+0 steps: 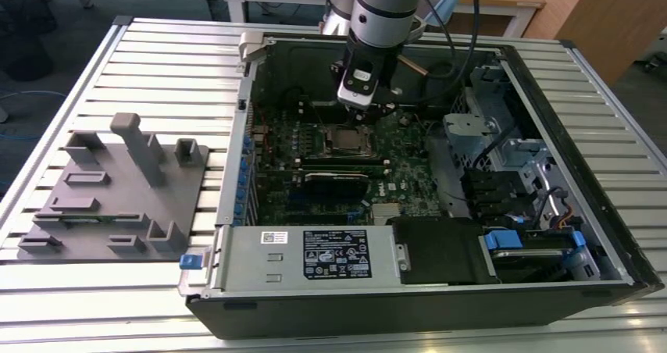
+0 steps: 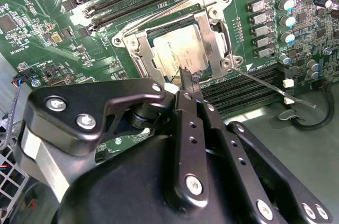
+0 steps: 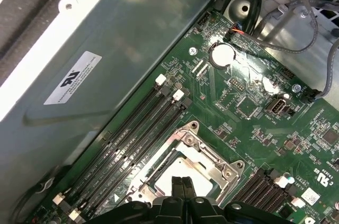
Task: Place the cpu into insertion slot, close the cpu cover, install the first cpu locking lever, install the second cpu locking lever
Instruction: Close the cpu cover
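Cpu (image 2: 177, 49) sits in the insertion slot (image 2: 131, 44), and the cpu cover (image 2: 213, 20) looks lowered over it; gripper (image 2: 188, 78) clenched on nothing, tips at the cover's edge; wire lever (image 2: 265, 83) and other lever (image 2: 180, 2) seem unlatched, so both locking steps are left

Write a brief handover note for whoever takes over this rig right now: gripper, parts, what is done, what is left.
The gripper is shut and empty, tips at the edge of the cpu cover.
The cpu sits in the insertion slot, with the cover lying over it.
Done: cpu placed, cover apparently down.
Left: both locking levers; one lever sticks out sideways, seemingly unlatched.
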Tool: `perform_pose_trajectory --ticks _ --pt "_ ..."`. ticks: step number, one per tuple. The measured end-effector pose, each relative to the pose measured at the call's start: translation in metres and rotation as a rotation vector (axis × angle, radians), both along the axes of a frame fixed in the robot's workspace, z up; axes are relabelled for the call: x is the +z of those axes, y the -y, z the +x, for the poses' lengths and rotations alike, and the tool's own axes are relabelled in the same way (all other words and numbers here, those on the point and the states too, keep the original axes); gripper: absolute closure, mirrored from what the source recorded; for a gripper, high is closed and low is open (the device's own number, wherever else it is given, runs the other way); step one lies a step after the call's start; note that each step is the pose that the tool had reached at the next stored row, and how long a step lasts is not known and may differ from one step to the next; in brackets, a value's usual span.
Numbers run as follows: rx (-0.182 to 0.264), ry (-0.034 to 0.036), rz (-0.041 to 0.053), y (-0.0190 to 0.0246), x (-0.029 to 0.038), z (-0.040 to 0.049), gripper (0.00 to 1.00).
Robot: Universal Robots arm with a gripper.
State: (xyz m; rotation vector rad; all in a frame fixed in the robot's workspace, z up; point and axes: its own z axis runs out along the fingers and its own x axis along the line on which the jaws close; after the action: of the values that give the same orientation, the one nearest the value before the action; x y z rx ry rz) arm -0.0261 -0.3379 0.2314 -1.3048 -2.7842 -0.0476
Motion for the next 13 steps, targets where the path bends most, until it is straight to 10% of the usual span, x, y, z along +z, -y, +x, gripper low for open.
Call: perform_pose_trajectory --ticks 13 --pt "0.054 0.0000 0.0045 0.0000 0.0000 0.0000 0.90"
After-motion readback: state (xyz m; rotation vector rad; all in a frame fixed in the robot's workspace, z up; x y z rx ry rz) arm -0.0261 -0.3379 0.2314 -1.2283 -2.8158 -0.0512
